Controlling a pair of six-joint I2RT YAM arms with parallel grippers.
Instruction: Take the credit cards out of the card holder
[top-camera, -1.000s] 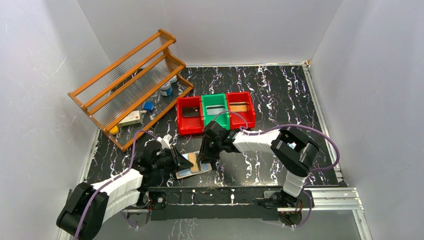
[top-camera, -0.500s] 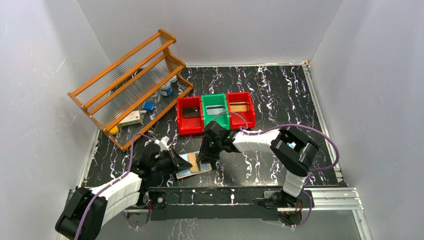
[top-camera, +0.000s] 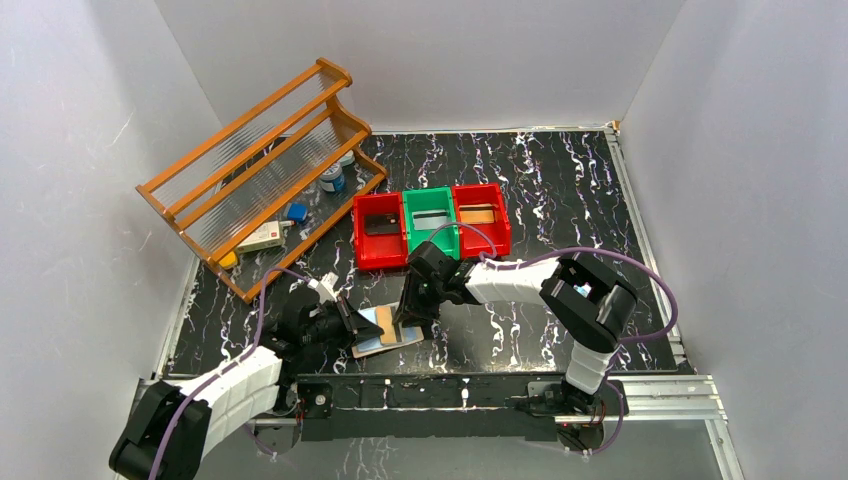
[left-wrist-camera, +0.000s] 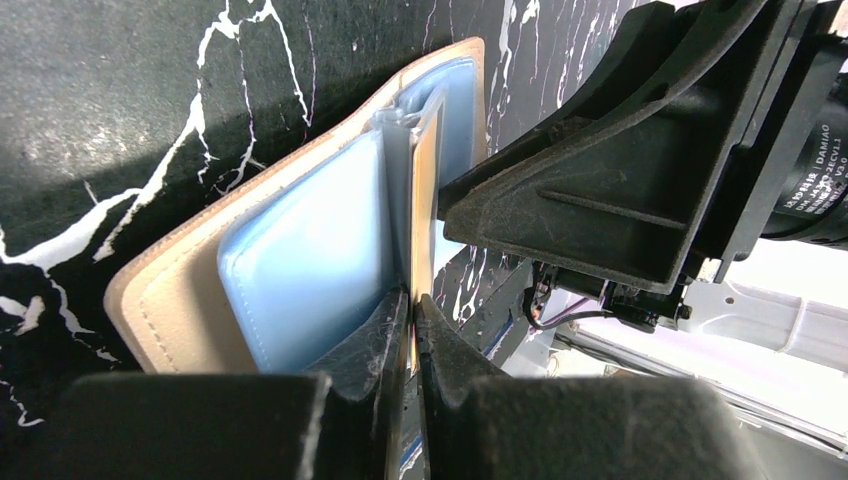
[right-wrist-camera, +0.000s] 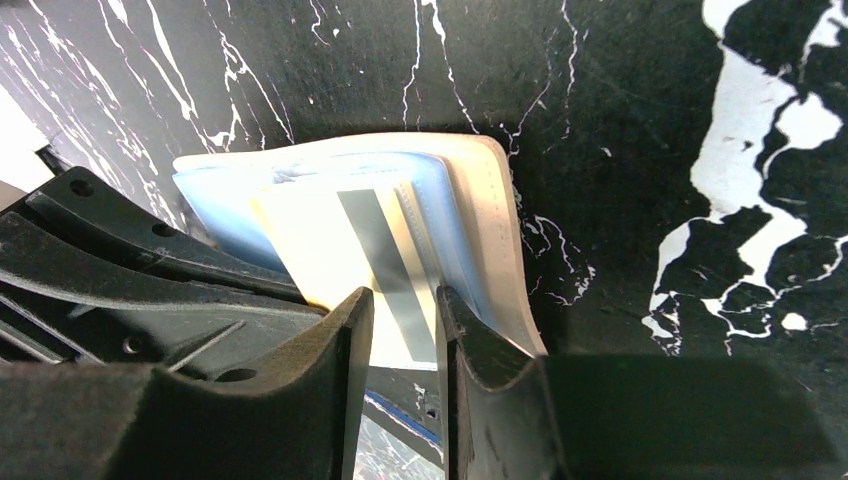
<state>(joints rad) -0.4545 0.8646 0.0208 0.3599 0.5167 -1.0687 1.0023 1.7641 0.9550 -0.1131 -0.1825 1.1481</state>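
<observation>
Left gripper (left-wrist-camera: 410, 305) has just pinched shut on the edge of the orange-gold credit card (left-wrist-camera: 424, 200) standing in the card holder (left-wrist-camera: 160, 310), which lies open near the table's near edge, so pulling can probably begin. The left arm reaches low and rightward. Opposite, the right gripper (right-wrist-camera: 403, 300) bears on the holder with its jaws apart.

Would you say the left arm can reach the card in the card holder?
Likely yes: the left claw is shut on the card's edge in the card holder; the right claw sits beside it.

"DAMIAO" printed on black motor (left-wrist-camera: 812, 165)
</observation>
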